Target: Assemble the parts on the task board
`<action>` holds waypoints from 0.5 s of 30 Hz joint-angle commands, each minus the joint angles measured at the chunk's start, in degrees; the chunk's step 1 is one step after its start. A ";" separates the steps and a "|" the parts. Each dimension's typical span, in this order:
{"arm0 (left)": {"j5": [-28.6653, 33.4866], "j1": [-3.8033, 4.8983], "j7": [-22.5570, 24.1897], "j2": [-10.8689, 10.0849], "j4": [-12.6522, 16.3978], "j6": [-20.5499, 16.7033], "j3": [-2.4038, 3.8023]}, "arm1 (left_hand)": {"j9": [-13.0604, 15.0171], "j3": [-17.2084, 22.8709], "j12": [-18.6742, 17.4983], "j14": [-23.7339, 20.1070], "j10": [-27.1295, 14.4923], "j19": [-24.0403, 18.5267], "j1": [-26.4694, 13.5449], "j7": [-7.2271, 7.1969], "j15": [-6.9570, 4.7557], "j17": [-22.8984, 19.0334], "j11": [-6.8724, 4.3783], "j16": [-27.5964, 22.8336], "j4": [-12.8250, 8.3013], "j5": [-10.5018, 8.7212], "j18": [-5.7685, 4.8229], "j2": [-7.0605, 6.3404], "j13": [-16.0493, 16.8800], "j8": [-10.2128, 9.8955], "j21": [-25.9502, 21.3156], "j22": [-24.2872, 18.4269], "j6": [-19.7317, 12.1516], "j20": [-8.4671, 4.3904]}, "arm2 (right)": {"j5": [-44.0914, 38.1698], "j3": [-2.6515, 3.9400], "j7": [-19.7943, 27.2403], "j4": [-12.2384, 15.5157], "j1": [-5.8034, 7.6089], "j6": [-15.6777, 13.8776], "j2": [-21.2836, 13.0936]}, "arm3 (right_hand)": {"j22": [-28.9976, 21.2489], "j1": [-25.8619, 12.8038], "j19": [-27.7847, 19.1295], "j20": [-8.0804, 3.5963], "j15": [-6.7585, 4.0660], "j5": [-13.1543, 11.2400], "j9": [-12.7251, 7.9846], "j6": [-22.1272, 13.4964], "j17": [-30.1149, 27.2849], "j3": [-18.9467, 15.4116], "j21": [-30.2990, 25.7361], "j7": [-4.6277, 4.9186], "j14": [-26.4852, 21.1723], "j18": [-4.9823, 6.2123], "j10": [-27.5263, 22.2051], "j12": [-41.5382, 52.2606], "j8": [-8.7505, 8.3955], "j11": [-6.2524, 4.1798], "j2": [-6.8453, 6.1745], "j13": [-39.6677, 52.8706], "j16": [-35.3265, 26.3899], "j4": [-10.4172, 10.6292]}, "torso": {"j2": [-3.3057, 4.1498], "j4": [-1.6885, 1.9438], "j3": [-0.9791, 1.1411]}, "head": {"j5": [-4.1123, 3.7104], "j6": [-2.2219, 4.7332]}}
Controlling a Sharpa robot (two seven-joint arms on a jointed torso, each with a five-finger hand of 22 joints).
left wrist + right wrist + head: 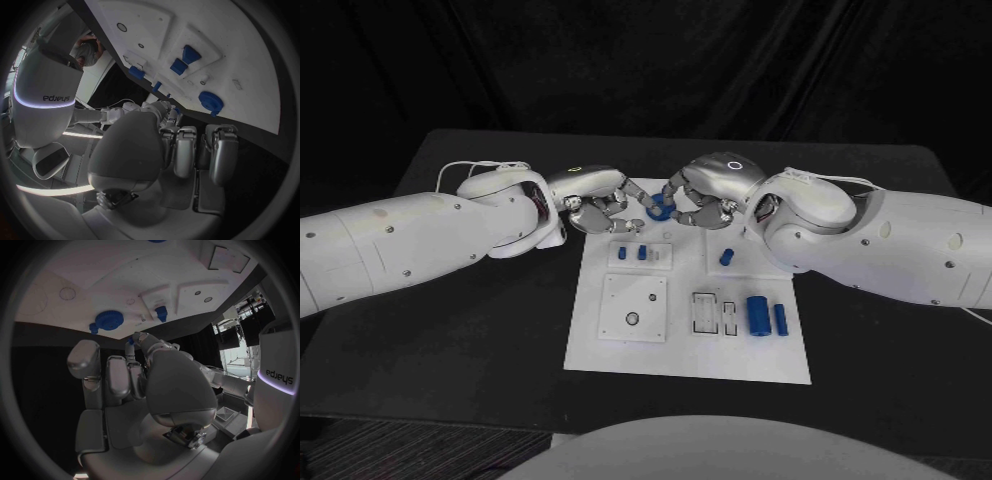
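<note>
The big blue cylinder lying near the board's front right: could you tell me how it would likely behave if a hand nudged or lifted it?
The blue cylinder lies on its side on the flat white board, so a sideways nudge would probably roll it. It looks rigid, likely plastic, so probably light and stiff. Its smooth round surface may slip between the fingers.

Only readable thing around here is the brand name "sharpa" printed in dark letters on the robot's white body (59, 98), and it turns up again on the white body in the right wrist view (279, 373). Nothing legible on the task board (687, 350) or the blue parts (759, 315).
</note>
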 commanded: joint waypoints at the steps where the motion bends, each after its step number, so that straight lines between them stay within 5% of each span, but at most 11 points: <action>1: -0.19 -0.14 1.01 0.12 -0.02 0.30 0.05 | -0.05 -0.01 0.14 5.94 5.97 4.83 -0.56 -0.12 -0.50 15.06 -0.55 0.15 -0.36 0.23 -0.27 0.00 15.03 -0.09 -0.35 14.42 -0.36 -0.16 | -0.52 0.03 0.04 0.17 0.08 0.12 0.05 | 7.32 -0.49 0.16 -0.32 -0.40 -0.29 -0.02 -0.22 0.05 0.26 0.29 -0.09 2.24 -0.35 0.00 0.17 0.32 -0.23 0.22 -0.02 0.23 0.11 | -0.03 0.03 0.01 | -0.03 -0.01; 15: -0.19 -0.25 1.29 0.41 -0.08 0.05 0.05 | -0.23 0.27 0.14 5.94 5.97 4.54 -0.51 -0.33 -0.54 15.06 -0.62 0.15 -0.71 0.21 -0.18 0.00 15.03 -0.18 -0.62 14.30 -0.93 -0.18 | -0.52 0.03 0.30 -0.05 0.07 0.69 0.52 | 7.31 -0.49 0.16 -0.32 -0.39 -0.43 -0.02 -0.26 0.03 0.30 0.26 -0.09 2.24 -0.34 0.00 0.18 0.33 -0.24 0.23 -0.01 0.22 0.08 | -0.03 0.01 0.01 | -0.10 -0.01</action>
